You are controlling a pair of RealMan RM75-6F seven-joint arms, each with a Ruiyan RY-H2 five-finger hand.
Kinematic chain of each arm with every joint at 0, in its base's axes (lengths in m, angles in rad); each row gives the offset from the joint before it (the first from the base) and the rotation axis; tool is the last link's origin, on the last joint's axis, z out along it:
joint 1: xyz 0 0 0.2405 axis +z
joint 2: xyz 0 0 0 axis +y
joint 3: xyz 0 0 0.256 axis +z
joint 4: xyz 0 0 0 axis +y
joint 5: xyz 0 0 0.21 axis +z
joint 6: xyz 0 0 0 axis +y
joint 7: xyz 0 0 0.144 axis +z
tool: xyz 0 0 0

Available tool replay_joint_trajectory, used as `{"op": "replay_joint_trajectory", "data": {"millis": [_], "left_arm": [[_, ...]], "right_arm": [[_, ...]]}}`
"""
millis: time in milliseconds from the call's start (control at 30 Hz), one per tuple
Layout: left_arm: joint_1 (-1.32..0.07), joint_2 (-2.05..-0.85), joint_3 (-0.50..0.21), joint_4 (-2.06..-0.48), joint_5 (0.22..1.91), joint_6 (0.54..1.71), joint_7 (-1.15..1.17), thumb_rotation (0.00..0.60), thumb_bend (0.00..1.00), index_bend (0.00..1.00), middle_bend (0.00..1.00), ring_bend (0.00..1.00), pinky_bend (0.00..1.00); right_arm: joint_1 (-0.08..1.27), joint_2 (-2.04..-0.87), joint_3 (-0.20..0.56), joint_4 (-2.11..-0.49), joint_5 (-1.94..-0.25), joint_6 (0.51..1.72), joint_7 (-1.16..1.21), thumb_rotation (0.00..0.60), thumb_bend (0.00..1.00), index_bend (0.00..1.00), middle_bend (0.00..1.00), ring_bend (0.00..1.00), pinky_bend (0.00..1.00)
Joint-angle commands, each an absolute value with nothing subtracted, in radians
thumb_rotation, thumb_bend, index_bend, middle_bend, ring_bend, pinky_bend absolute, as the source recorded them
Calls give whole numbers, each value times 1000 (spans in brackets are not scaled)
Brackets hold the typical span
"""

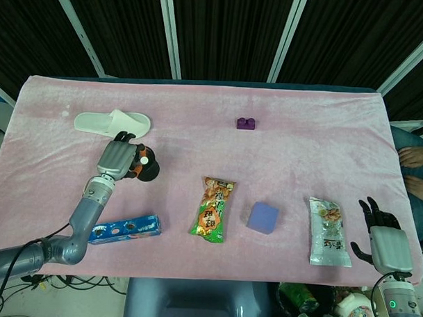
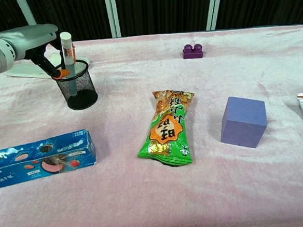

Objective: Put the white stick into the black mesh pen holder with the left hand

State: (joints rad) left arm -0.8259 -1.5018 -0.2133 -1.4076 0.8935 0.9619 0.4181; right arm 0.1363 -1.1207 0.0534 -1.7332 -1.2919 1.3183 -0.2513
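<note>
Nearest the robot, the right hand stood at the table's near right edge, fingers spread and pointing forward, holding nothing. Just beside it on the pink tablecloth lay a white snack packet. Along the same near band, from right to left, lay a purple cube, a green snack bag and a blue biscuit box lying flat on its long side.

Farther back on the left stood the black mesh pen holder, upright. The white stick stood nearly upright inside it, its lower part visible through the mesh and its capped top rising above the rim. The left hand was at the holder's left side, its orange-tipped fingers about the stick just above the rim; whether they gripped it or merely touched it could not be told.

Beyond the holder lay a white slipper. Farthest back, near the middle, sat a small purple brick.
</note>
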Motion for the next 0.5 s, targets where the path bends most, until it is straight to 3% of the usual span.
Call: {"op": "replay_joint_trajectory", "data": {"millis": [33,500], "left_arm": [[-828,-1505,-214,-1406,893,963,421,600,396,556,528,136,101],[-836,-1521,-213,-1402,885,966,442,600,396,468,528,136,100]], "right_arm": [[136,-1121,53,-1733,-1292,1318,-251,600,178,29,31,190,158],[136,-1119,53,-1735,-1291,1318,-251,600,178,29,32,189,158]]}}
